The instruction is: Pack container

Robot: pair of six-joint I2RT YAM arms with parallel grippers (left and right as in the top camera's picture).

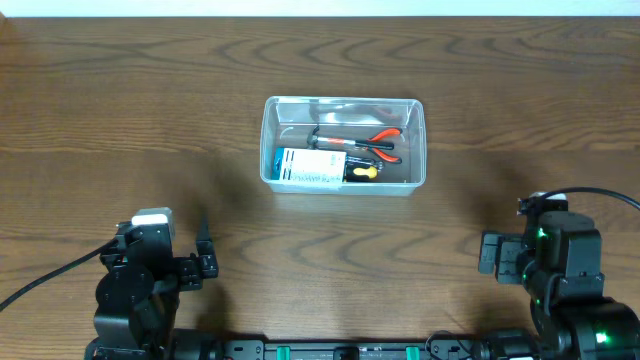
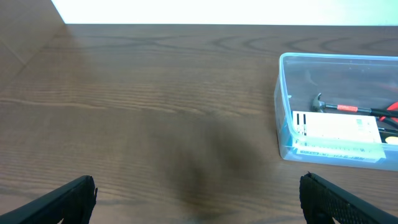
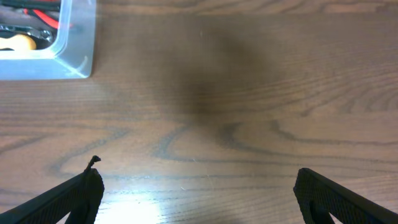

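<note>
Clear plastic container (image 1: 345,100), rounded corners, rimmed, was set at centre of grained wood table (image 1: 120,120); blue-white box (image 1: 311,168), hammer (image 1: 330,143), red-handled pliers (image 1: 386,134) were laid inside; left gripper (image 2: 196,186) and right gripper (image 3: 199,177) were held with fingers spread apart, empty.

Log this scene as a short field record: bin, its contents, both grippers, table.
container: clear rectangular plastic bin with rounded corners, mid-table, no lid on it
contents: blue-and-white box; hammer with red-and-black handle; red-handled pliers; yellow-handled screwdriver
left gripper: open, empty, over bare wood, apart from the bin
right gripper: open, empty, over bare wood, apart from the bin
surface: brown wood-grain table
</note>
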